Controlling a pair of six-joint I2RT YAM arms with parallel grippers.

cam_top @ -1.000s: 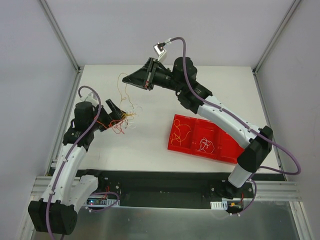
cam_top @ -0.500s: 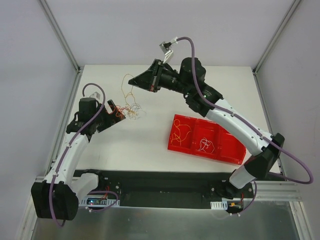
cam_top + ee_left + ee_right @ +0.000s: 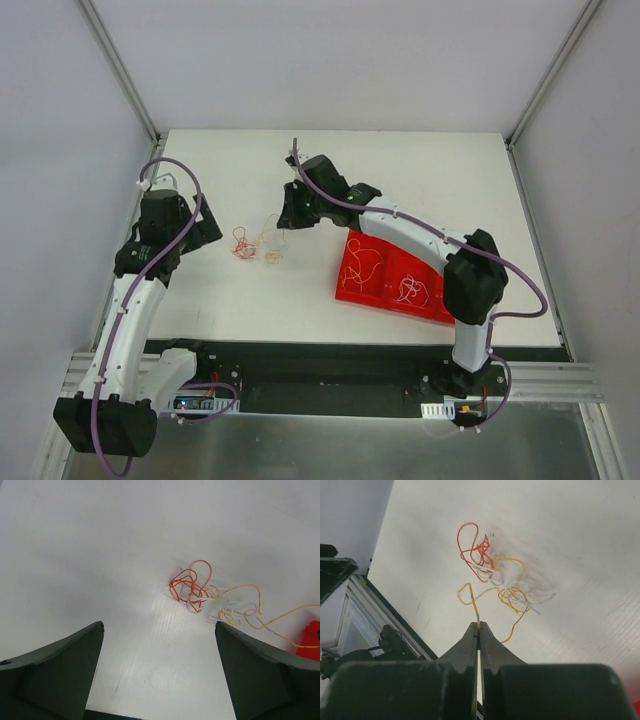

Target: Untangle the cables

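A white table is filling the centre of the overhead frame under soft, even light. Pale grey walls are enclosing it, with aluminium posts slanting at upper left and upper right. A black plate is lying along its lower edge.

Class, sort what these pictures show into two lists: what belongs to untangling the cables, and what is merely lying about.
Belongs to the job:
cable tangle
right pincer, shut on a yellow strand
left pincer, open and empty
red tray, holding loose strands

Merely there:
purple arm cable
metal plate at the near edge
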